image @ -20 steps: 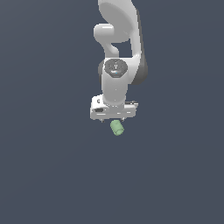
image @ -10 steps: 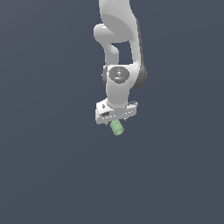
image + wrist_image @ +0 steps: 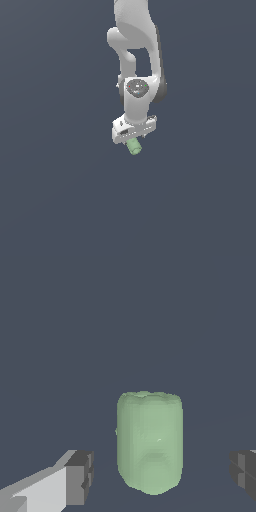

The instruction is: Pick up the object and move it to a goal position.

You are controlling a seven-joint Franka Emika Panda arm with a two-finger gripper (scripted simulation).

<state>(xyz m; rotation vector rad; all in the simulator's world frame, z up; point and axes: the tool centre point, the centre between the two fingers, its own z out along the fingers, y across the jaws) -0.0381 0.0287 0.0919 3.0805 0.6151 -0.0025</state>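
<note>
Trouble looks likeliest if the claw (image 3: 159,478), spread wide with daylight either side of the green cylinder (image 3: 149,441) lying between its fingers, clenches off-centre and knocks it toward 5 o'clock.

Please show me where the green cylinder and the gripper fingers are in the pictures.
green cylinder (image 3: 149,441), wrist view, middle of its side wall.
green cylinder (image 3: 133,146), exterior view, middle of its body under the white bar.
fingers (image 3: 80,477), wrist view, dark pad of one finger, apart from the cylinder.
</note>
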